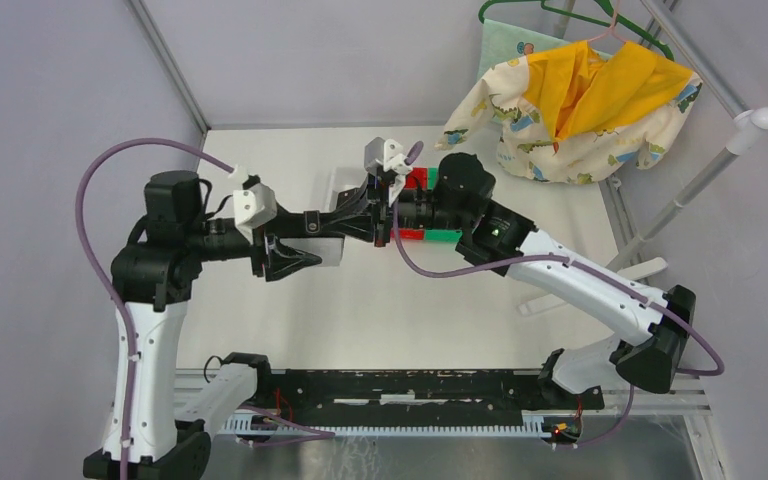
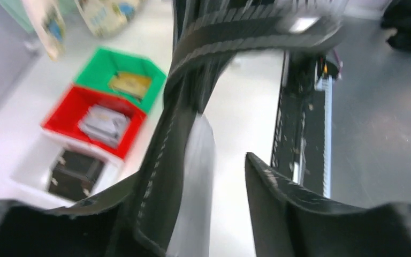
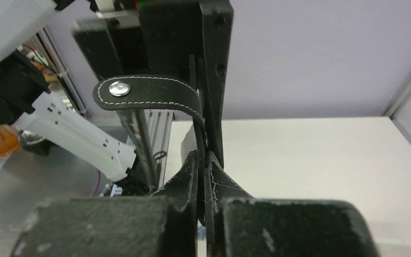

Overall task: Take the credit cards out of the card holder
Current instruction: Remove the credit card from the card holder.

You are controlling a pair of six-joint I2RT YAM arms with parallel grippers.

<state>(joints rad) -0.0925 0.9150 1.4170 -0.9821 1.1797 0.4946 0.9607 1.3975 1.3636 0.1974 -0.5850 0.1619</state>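
pinching the small black stitched-leather card holder (image 3: 214, 80) edge-up in mid-air, the right gripper (image 3: 203, 160) points it straight at the left gripper (image 2: 219, 176), whose spread fingers sit around its far flap.

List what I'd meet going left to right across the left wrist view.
white bin → red bin → green bin → card holder → black rail

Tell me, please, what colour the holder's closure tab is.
Black tab, white stitching; right wrist view.
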